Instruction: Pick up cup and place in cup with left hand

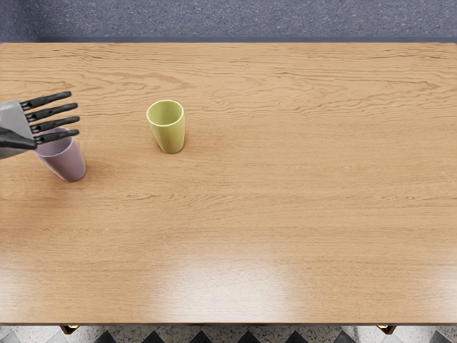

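Fingers (pixel 57 111) outstretched and empty, the left hand (pixel 21 123) overlapping the mauve cup's (pixel 66 163) rim.
That cup, likely the one to lift, stands upright at the bench's (pixel 285 179) 9 o'clock; the open spread probably leaves room to close round it. Between its 2 and 3 o'clock, the green cup (pixel 170 134) stands mouth up, suited to receiving it.

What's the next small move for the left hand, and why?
I'd probably ease the left hand slowly down beside the purple cup before closing. Its fingers are straight and hold nothing, and in this view they cross the cup's rim, not its lower wall. Their height above it can't be judged.
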